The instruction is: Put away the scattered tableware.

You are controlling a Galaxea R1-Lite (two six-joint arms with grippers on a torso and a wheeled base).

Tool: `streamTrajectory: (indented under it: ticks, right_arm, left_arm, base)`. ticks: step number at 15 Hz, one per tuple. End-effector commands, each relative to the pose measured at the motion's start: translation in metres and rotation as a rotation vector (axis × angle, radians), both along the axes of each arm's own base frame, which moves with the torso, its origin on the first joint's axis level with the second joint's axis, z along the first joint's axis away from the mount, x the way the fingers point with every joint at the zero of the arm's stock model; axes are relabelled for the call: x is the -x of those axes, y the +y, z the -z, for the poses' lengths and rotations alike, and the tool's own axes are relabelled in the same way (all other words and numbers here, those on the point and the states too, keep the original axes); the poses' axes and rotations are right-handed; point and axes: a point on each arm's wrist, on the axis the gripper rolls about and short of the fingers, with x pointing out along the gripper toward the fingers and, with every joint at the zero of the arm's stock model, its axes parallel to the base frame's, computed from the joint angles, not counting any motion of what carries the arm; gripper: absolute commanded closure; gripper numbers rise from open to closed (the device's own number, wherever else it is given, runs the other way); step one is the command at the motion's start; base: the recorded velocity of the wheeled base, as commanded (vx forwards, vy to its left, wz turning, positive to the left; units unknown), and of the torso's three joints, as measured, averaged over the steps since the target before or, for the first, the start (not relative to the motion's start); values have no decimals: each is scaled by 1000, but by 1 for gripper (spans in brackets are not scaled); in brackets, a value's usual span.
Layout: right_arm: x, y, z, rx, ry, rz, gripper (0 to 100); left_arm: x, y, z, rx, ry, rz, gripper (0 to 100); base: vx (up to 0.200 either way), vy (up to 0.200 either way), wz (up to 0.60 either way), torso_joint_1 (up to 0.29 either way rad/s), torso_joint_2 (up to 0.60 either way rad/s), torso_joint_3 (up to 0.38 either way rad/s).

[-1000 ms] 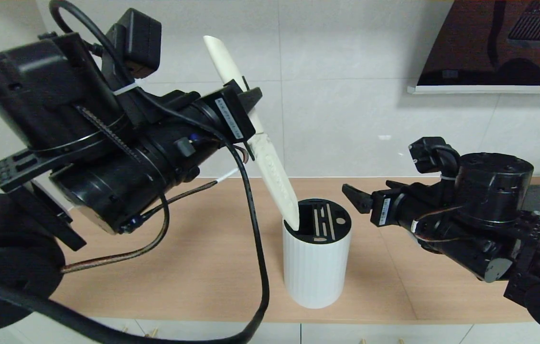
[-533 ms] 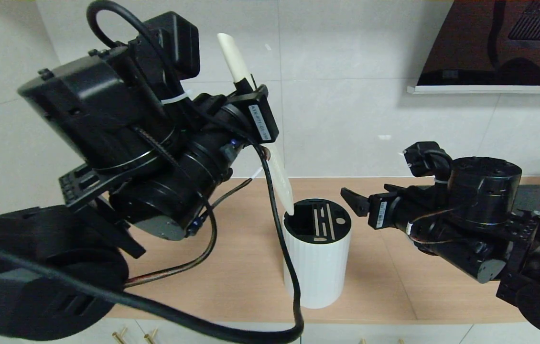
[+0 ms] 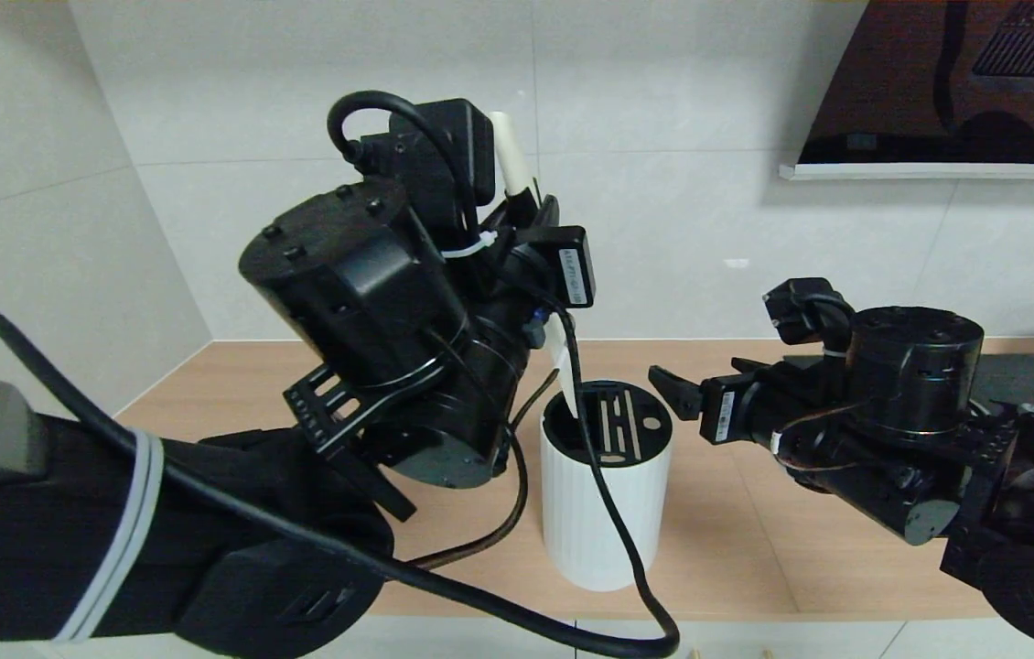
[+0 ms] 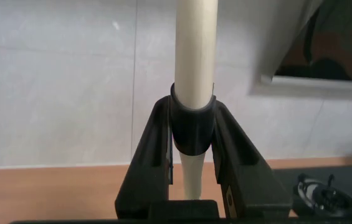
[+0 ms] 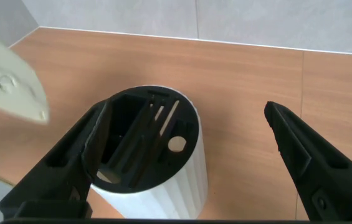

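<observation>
Holding cream knife by handle: left gripper, fingers clamped round it, blade tip down at mouth of wide slot in white ribbed holder on wooden counter. Knife likely light, stiff, smooth, perhaps brittle; handle is safest hold. Right gripper just beside holder, fingers wide apart, empty.
</observation>
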Motion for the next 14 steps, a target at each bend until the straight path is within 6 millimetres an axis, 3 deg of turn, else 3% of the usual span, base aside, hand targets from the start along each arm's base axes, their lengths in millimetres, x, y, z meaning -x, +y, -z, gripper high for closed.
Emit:
streamTrajectory:
  ticks: [1,14]
  right_arm:
    - [0,0,1,3,3,1,0]
    - [0,0,2,5,6,2,0]
  left_arm:
    - [-4,-9,9,-12,17,4,100]
    - [-28,-25,49,-65,80,-13,100]
  base:
    - [0,0,0,0,0,0]
    - [0,0,0,0,0,0]
